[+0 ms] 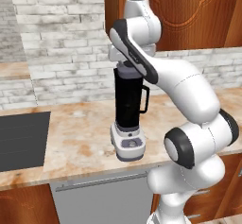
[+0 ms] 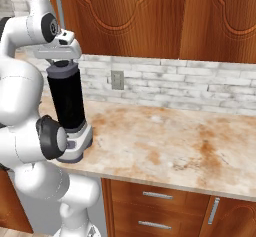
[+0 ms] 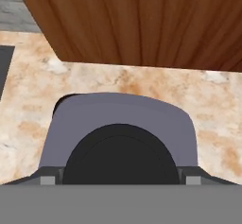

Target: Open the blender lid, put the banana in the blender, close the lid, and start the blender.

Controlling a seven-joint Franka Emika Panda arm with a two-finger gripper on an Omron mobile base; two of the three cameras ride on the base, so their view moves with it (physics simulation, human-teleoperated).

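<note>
Early stage: blender (image 1: 128, 109) on bench (image 1: 80, 147), blender lid (image 3: 120, 119) on jar. Gripper (image 3: 120, 178) spread wide right over lid knob, nothing pinched yet. Banana loading, closing, starting all left.

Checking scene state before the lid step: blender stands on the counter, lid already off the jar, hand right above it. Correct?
Not quite. The blender lid is still on: the right base view shows the grey cap seated on top of the blender jar, and the hand view shows it too. The rest holds: the blender stands on the counter with the hand directly above it.
</note>
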